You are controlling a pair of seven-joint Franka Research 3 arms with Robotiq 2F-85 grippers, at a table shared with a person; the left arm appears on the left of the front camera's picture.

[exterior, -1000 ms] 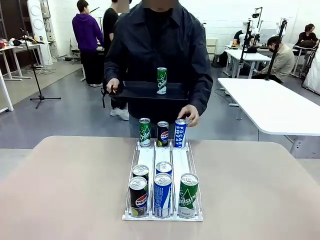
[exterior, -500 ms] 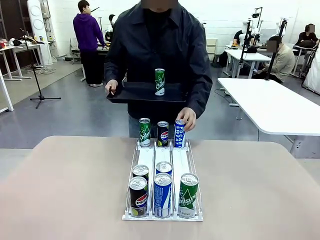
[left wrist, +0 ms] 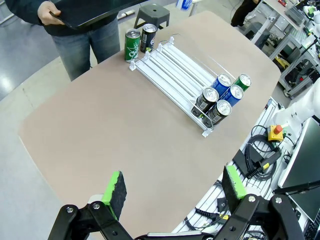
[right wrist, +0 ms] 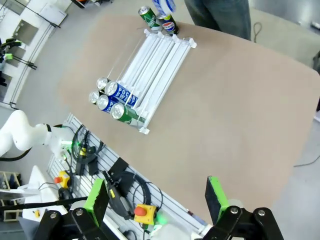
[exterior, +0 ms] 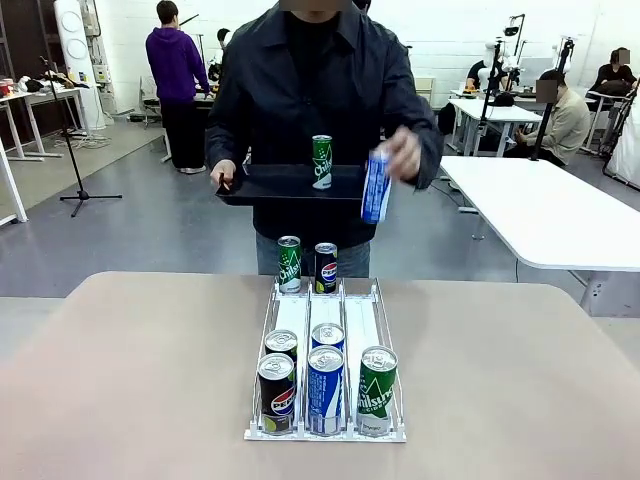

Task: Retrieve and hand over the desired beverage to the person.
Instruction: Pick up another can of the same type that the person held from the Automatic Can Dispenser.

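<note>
The left end effector (left wrist: pixel 174 184) and right end effector (right wrist: pixel 156 196) stand apart, empty, above the tabletop (left wrist: pixel 125 125); far ahead, the person (exterior: pixel 320 90) holds a can (exterior: pixel 376 186).

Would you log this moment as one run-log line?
person's hand: holds blue-and-white metal can near flat black tray; green metal can: upright on tray; left fingers: open; right fingers: open

White "Chilsung" script is read on the near green can (exterior: pixel 377 392), and partly on the far green can (exterior: pixel 290 266) and the tray's green can (exterior: pixel 322 163). The Pepsi globe is borne by the near black can (exterior: pixel 276 397) and far black can (exterior: pixel 326 269). "POCARI" is made out on a near blue can (right wrist: pixel 124 95).
</note>
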